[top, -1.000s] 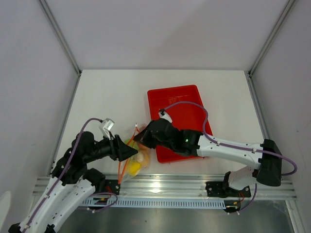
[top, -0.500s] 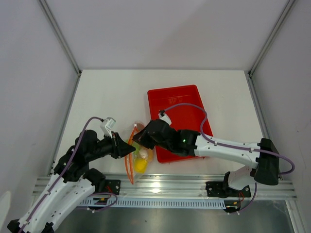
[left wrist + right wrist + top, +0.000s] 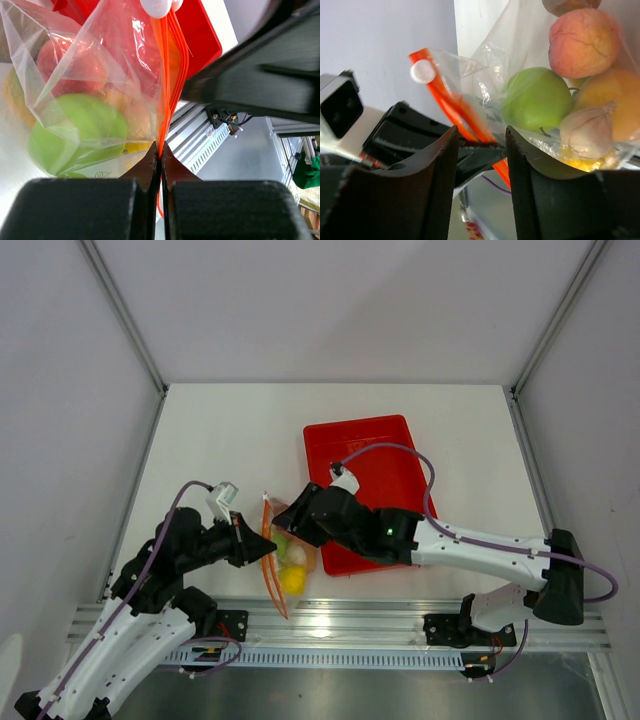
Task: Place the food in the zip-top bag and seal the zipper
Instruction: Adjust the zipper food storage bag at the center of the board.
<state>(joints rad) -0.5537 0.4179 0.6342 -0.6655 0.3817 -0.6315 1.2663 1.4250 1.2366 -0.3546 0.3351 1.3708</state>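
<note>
Orange-red plastic, thin and glossy, forms the zipper [image 3: 277,592], whose long axis runs nearly straight up and down the overhead frame, leaning a little to the lower right at its near end. A small round white slider tab [image 3: 423,71] sits at its far end. To the right of the strip lies the zip-top bag [image 3: 298,562], clear crinkled film with sharp creases. It hangs from the left gripper above the white table [image 3: 220,440] at lower centre, mouth facing frame-left and body just beside the near left corner of the red tray [image 3: 380,450], a smooth shallow rectangle with rounded corners. The food [image 3: 292,580] is packed inside the bag: a smooth round green apple [image 3: 535,100], a mottled pink-yellow peach [image 3: 585,42], an orange piece [image 3: 615,112], a ribbed beige bulb-shaped piece [image 3: 587,130] and something yellow beneath them. The left gripper [image 3: 160,156] has its matte black fingers pressed together on the strip, roughly midway along it. The right gripper [image 3: 481,137] sits toward the strip's far end with its curved black fingers spread apart and the zipper passing between them. Neither pad appears to touch the strip, though the wrist view is too close to be sure.
</note>
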